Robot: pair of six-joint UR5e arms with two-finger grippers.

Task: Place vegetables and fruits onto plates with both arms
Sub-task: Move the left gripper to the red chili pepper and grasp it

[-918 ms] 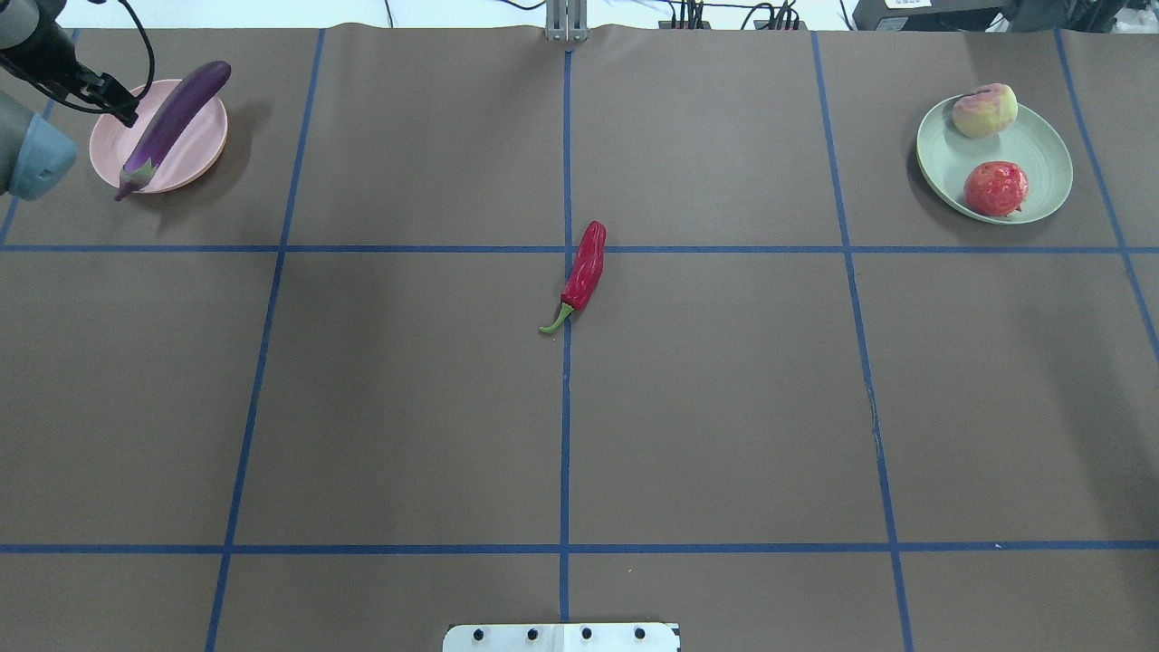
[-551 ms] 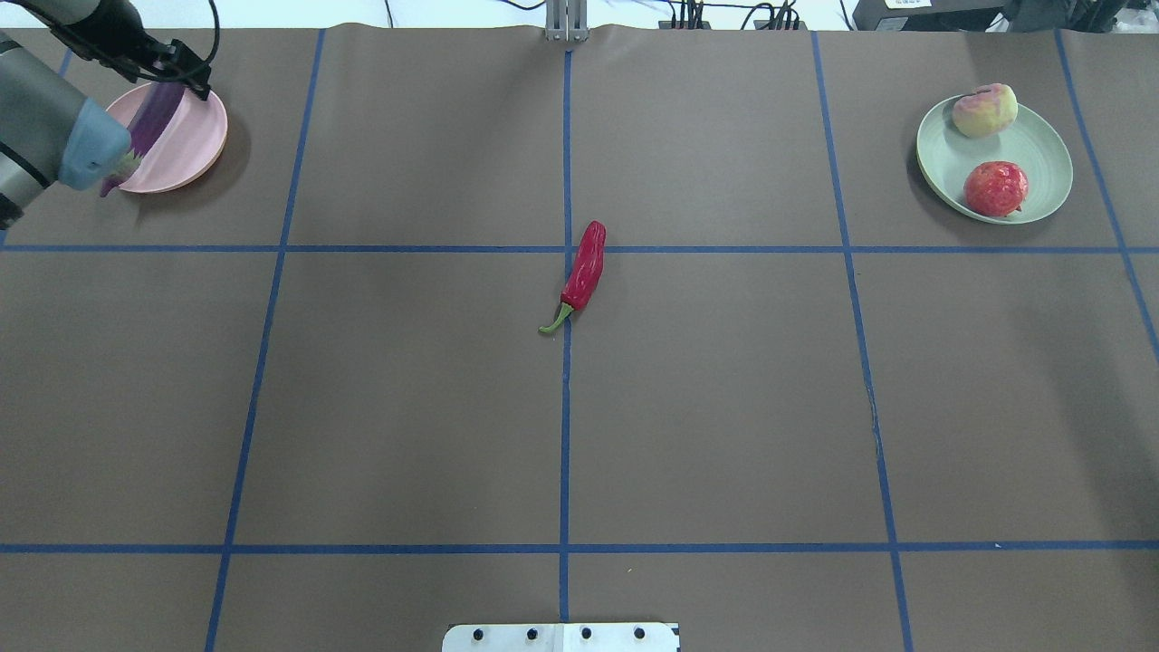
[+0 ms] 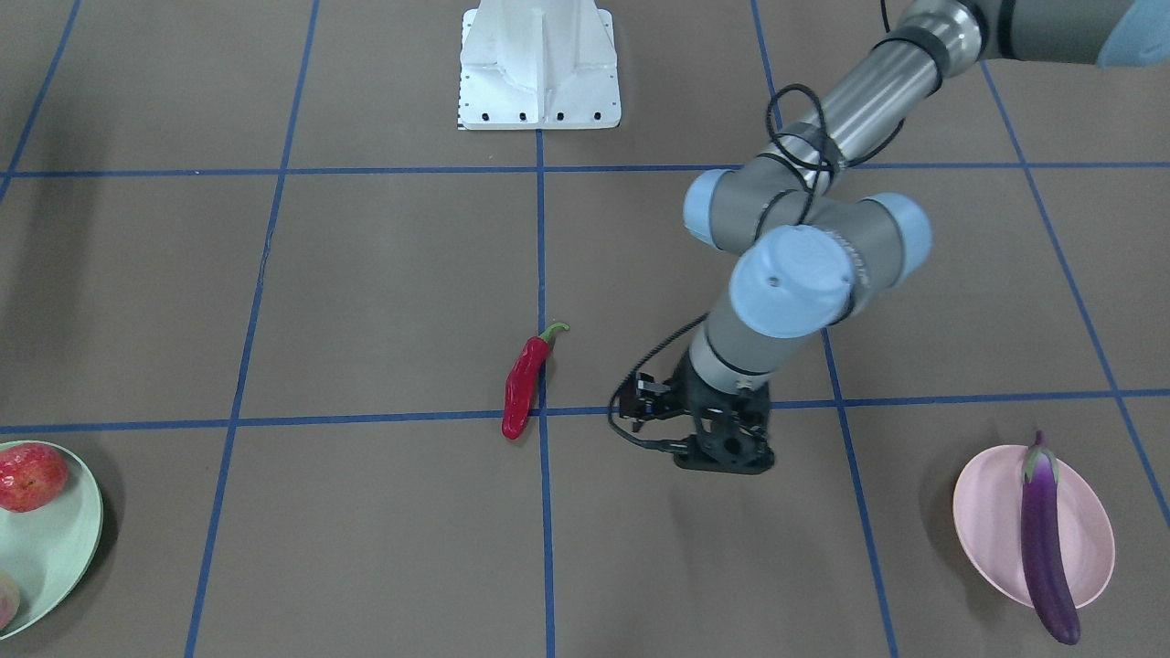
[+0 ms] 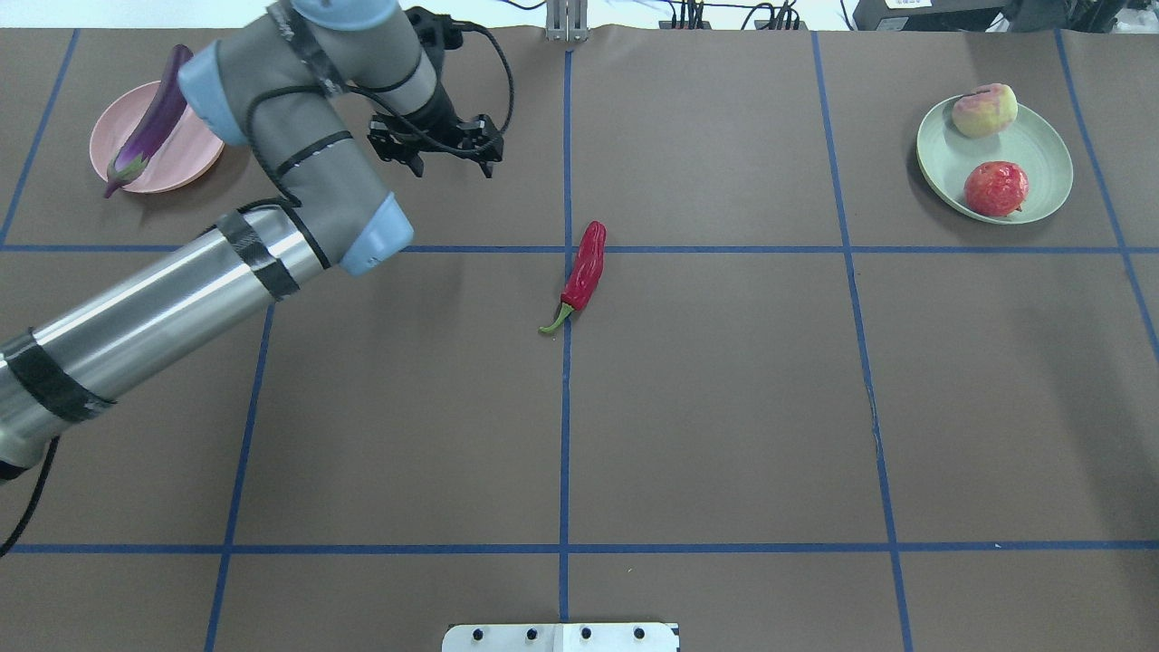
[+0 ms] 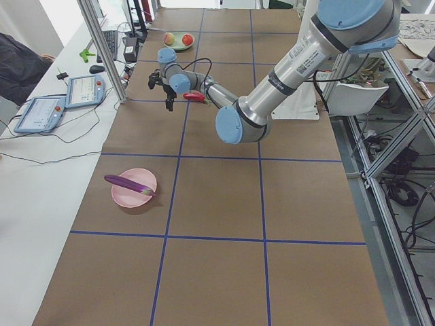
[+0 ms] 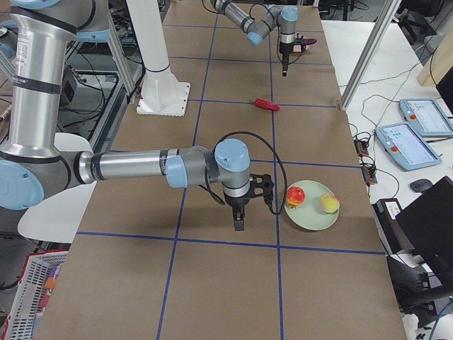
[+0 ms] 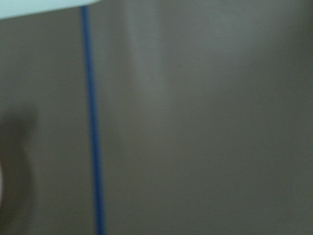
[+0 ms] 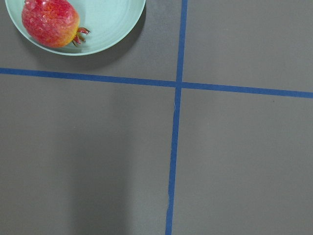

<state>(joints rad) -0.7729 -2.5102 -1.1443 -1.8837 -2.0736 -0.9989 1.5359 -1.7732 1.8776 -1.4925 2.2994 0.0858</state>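
Observation:
The purple eggplant point(image 4: 149, 118) lies across the pink plate point(image 4: 186, 149) at the far left, both ends over the rim. A red chili pepper point(image 4: 584, 269) lies on the table centre line. On the green plate point(image 4: 1041, 149) at the far right sit the peach point(image 4: 984, 110) and the red apple-like fruit point(image 4: 996, 187). My left gripper point(image 4: 436, 161) hangs points-down and open, empty, between the pink plate and the chili point(image 3: 523, 388). My right gripper point(image 6: 238, 225) shows only in the exterior right view, low beside the green plate point(image 6: 311, 219); it is open and empty.
Blue tape lines divide the brown table cover into squares. The white pedestal base point(image 3: 539, 64) stands at the robot's edge. Tablets point(image 5: 68, 95) and cables lie on the bench beyond the table's far edge, where a person's dark sleeve point(image 5: 20, 61) shows.
My left arm has swung from over the pink plate toward the table centre, nearer the chili. The eggplant stays on the pink plate, slightly shifted. The chili and fruits have not moved.

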